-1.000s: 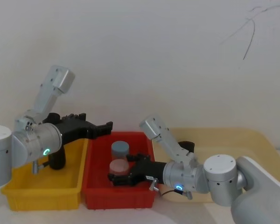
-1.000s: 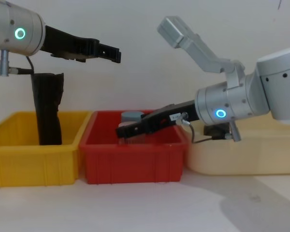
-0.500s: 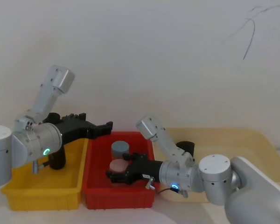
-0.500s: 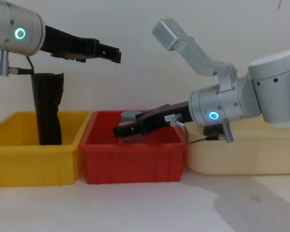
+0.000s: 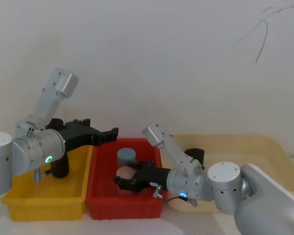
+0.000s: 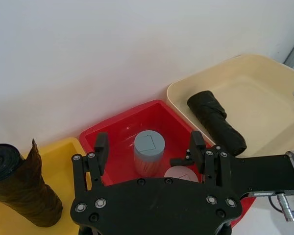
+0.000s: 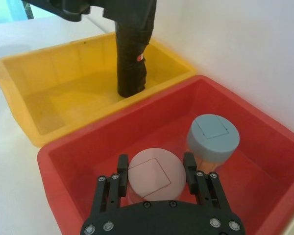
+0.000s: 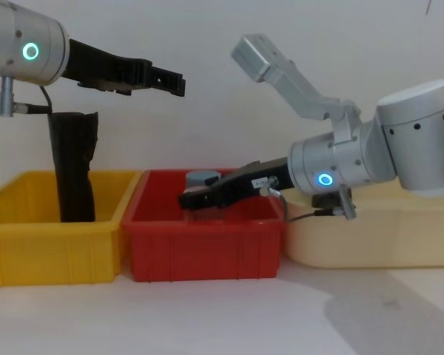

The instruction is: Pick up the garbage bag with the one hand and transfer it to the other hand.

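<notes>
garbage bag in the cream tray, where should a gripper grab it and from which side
Grip the garbage bag around its middle, coming down from above with the fingers across its width. It lies flat on the floor of the cream tray, a thick cylinder with rounded ends, so the mid-body probably gives the steadiest hold and leaves both ends free for a handover.

garbage bag [image 6: 216, 122]: black plastic film, crinkled, dull sheen;
slim roll [image 7: 132, 46]: black film, ragged top;
red bin [image 7: 76, 166]: smooth glossy plastic;
yellow bin [image 7: 34, 93]: same;
cream tray [image 6: 264, 88]: smooth, matt;
right gripper [image 7: 155, 174]: matt black
</notes>
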